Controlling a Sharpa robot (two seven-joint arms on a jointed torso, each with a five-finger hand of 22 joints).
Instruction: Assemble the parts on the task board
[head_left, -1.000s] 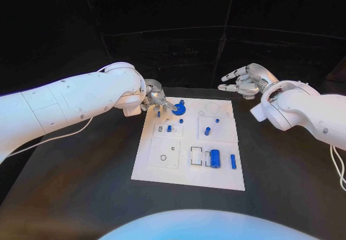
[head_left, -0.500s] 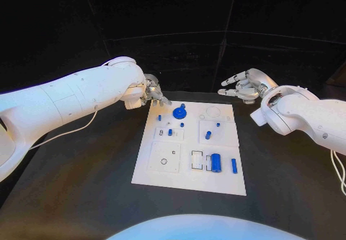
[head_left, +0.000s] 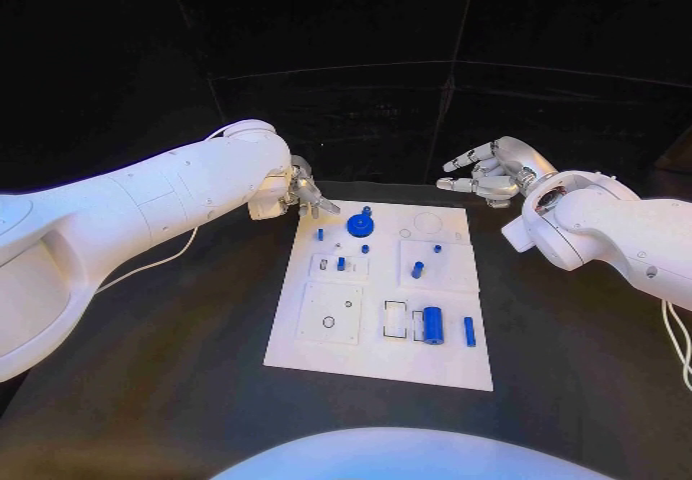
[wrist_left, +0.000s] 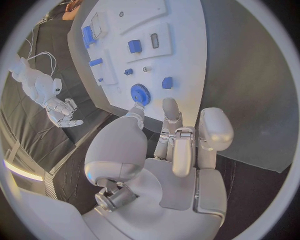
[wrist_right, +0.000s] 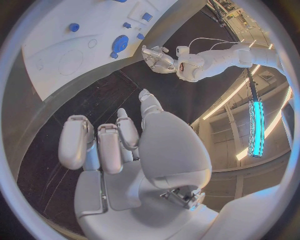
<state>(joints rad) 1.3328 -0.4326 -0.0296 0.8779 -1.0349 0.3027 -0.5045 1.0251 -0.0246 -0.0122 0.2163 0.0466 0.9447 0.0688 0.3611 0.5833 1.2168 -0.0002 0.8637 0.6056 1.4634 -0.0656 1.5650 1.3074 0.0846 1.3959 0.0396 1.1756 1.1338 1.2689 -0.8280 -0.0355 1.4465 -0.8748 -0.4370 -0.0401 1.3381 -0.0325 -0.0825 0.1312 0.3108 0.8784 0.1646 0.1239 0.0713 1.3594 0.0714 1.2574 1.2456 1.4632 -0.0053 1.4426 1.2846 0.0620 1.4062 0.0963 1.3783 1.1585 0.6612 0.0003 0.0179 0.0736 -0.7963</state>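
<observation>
A: Where does the task board (head_left: 378, 350) lie?
B: Flat in the middle of the black worktop (head_left: 173, 380), its long side running away from the robot; both hands hang past its far end, one at each far corner.

A: And the parts?
B: A blue gear (head_left: 359, 218) with a short peg sits near the far edge, towards the left arm's side; small blue pieces (head_left: 340, 264) are scattered just nearer than it; a larger blue cylinder (head_left: 430, 324) lies in the near half with a slim blue bar (head_left: 469, 331) just beside it (the two are apart, not touching).

A: What is the left hand (head_left: 302, 191) doing?
B: It hovers over the far left corner of the board; in the left wrist view its fingers (wrist_left: 169, 114) point at the gear (wrist_left: 140, 93), loosely spread, with nothing between them; the fingertips look close to the board's edge, though I cannot tell whether they touch it.

A: The right hand (head_left: 490, 168)?
B: It is off the board, over the dark worktop beyond the far right corner; its fingers (wrist_right: 100, 145) are partly curled yet apart, and the thumb stands out to the side; it holds nothing; the board (wrist_right: 69, 45) shows well apart from it in the right wrist view.
</observation>
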